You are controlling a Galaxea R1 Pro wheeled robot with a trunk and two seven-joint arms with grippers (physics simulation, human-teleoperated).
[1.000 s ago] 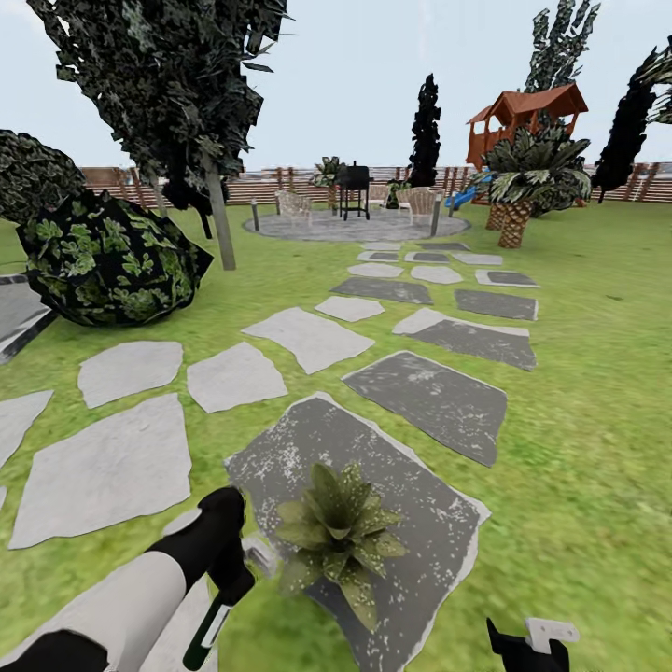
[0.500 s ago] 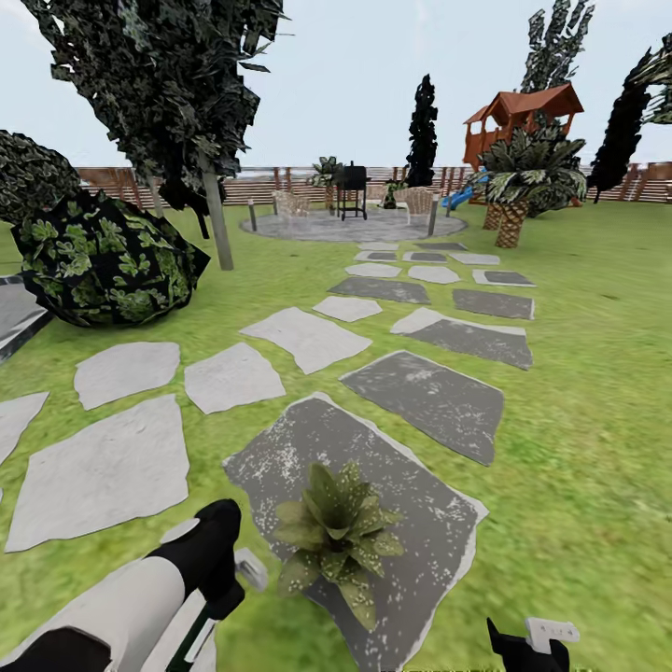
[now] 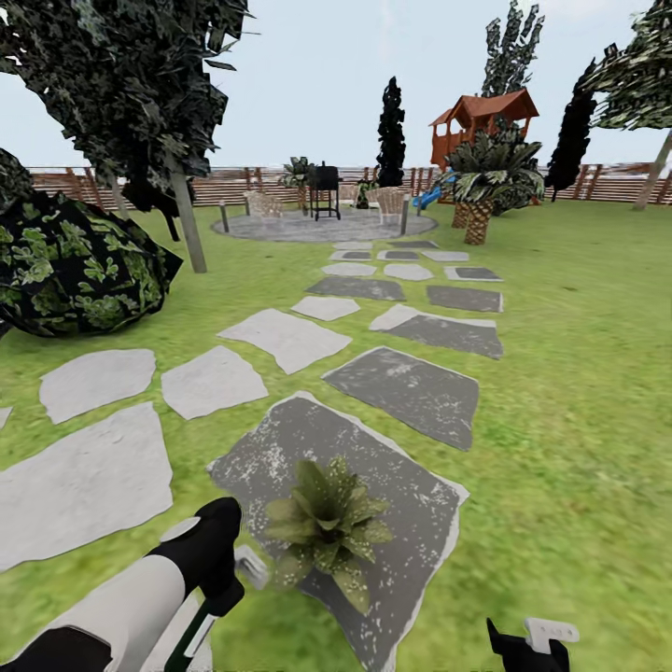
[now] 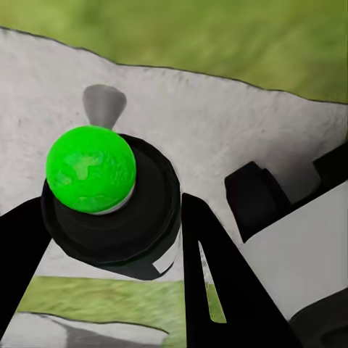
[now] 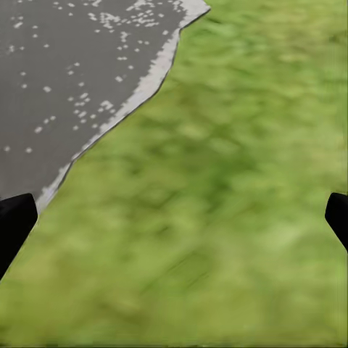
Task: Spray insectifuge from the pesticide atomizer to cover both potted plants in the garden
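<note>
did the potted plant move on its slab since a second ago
No. The potted plant sits at the same spot on the dark speckled slab; the whole head view shifted, so the camera moved.

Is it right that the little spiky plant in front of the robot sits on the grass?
Not quite. The head view shows the potted plant sitting on a dark grey stone slab, with grass around the slab. It is indeed right in front of the robot.
</note>
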